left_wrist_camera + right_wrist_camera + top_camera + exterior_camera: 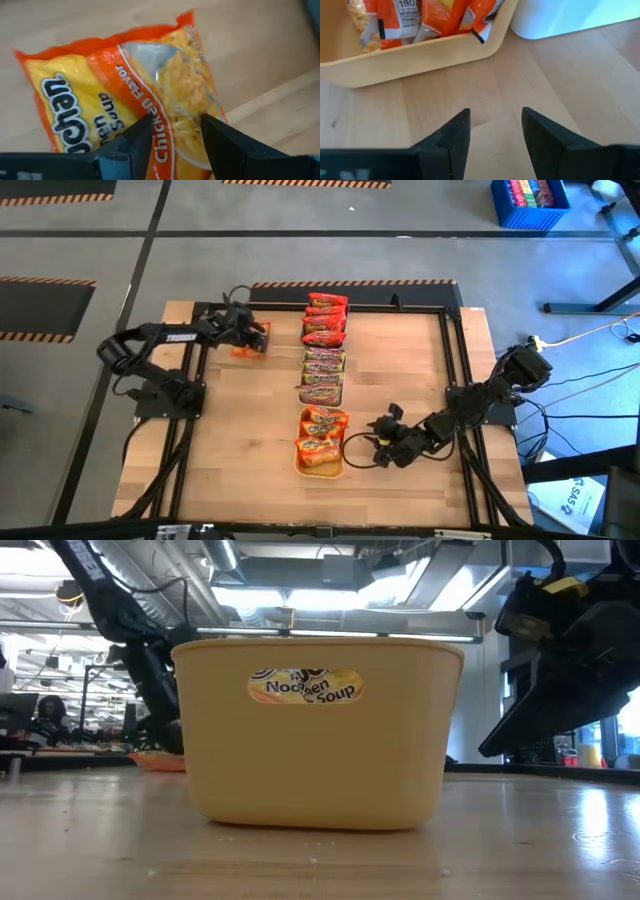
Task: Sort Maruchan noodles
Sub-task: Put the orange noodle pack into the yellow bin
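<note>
An orange-yellow Maruchan noodle packet [125, 95] lies face up on the wood at the table's far left [247, 348]. My left gripper [176, 127] is open just over it, slanting down, one finger on each side of the "Chicken Flavor" band. Down the table's middle run red packets [325, 318], green-and-red packets [322, 375] and orange packets [320, 435], the last in a yellow tray [322, 473]. My right gripper [495, 125] stands open over bare wood to the right of that tray [420, 60], with nothing between its fingers. My left gripper comes at the packet's printed face [172, 107] slanting down from above. Its fingers [142, 140] hide the place where they meet the plastic, so I cannot tell whether they touch it.
A black frame [455, 370] runs around the tabletop. A white tray [560, 20] stands just beyond the yellow one. In the low view the yellow tray [315, 740] fills the middle. Bare wood lies at the table's near left and far right. A blue crate [528, 202] sits on the floor.
</note>
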### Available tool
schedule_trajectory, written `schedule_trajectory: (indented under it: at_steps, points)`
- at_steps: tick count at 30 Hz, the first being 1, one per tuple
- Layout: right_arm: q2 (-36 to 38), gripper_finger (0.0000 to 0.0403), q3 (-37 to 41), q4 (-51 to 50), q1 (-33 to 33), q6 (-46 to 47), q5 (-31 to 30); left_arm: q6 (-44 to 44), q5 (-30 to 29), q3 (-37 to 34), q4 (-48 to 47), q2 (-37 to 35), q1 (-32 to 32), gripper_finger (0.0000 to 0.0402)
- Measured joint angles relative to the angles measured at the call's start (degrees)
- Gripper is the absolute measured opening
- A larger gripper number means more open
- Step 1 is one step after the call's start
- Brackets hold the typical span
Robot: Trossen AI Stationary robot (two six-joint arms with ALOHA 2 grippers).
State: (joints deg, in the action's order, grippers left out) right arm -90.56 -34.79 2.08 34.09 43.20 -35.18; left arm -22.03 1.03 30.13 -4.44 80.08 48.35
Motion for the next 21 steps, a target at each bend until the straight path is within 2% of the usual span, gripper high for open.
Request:
schedule_trajectory:
  at_steps: [6, 13, 17, 21]
  points:
    - [-0.02, 0.0161, 0.00, -0.04, 0.00, -0.08, 1.67, 2.29, -0.25, 0.21, -1.69, 2.35, -4.61, 0.0163]
    - [-0.02, 0.0161, 0.00, -0.43, 0.00, -0.07, 4.81, 4.68, -0.15, 0.24, -11.89, -0.75, -12.71, 0.0163]
    - [-0.02, 0.0161, 0.00, -0.43, 0.00, -0.02, 6.21, 5.70, -0.14, 0.15, -17.34, -3.34, -19.36, 0.0163]
    - [-0.02, 0.0161, -0.02, -0.41, 0.00, 1.05, 10.35, 6.11, 0.44, 0.04, -21.83, -5.62, -27.62, 0.0163]
